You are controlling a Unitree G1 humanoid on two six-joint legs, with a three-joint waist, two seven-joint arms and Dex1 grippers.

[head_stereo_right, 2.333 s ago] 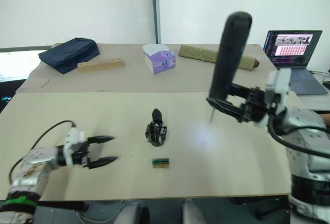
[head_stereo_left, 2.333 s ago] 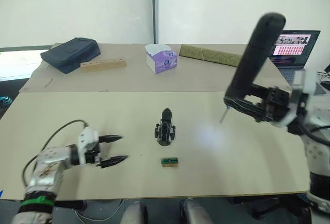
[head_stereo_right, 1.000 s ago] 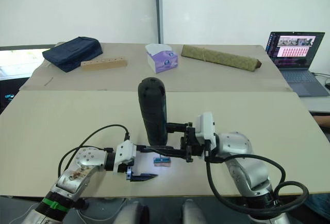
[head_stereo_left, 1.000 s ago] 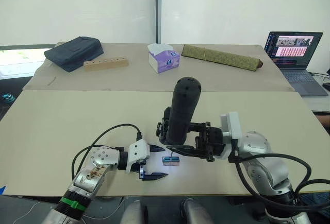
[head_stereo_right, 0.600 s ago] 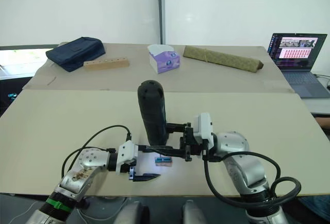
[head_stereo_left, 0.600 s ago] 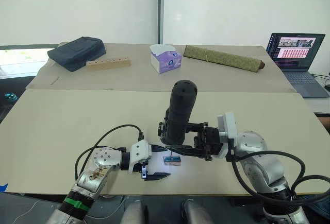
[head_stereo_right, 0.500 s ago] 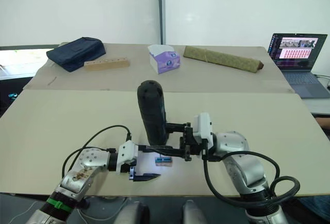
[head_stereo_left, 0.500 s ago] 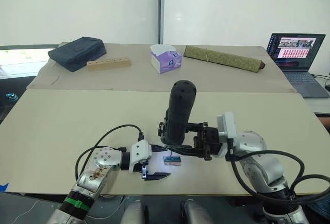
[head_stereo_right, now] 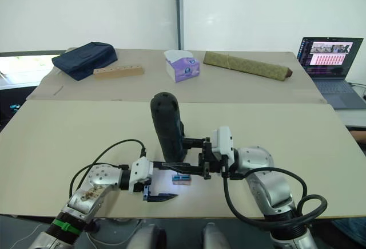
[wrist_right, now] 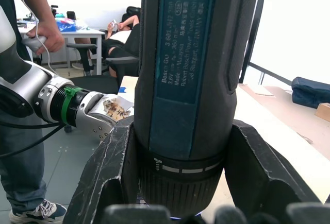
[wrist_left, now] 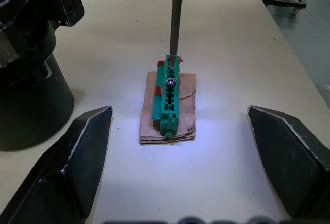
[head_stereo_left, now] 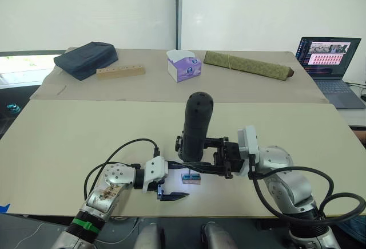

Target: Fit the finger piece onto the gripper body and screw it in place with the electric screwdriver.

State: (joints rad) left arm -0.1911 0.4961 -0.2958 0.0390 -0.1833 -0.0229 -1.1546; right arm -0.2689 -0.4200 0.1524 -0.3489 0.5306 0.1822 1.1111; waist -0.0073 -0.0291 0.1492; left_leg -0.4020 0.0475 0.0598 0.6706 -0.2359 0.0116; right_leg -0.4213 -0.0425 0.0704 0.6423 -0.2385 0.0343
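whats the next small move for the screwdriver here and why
Probably ease the electric screwdriver straight down. In the left wrist view its bit meets the far end of the green screw holder, just beyond a silver screw. The right gripper grips the tool; the left gripper is open.

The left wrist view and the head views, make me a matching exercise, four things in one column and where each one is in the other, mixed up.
Things:
1. electric screwdriver
2. green screw holder
3. tissue box
4. laptop

Places:
A. far table, middle
B. clamped upright in the right tool
C. far right, screen lit
D. on a brown card between the open left tool's fingers

Pairs: 1-B, 2-D, 3-A, 4-C
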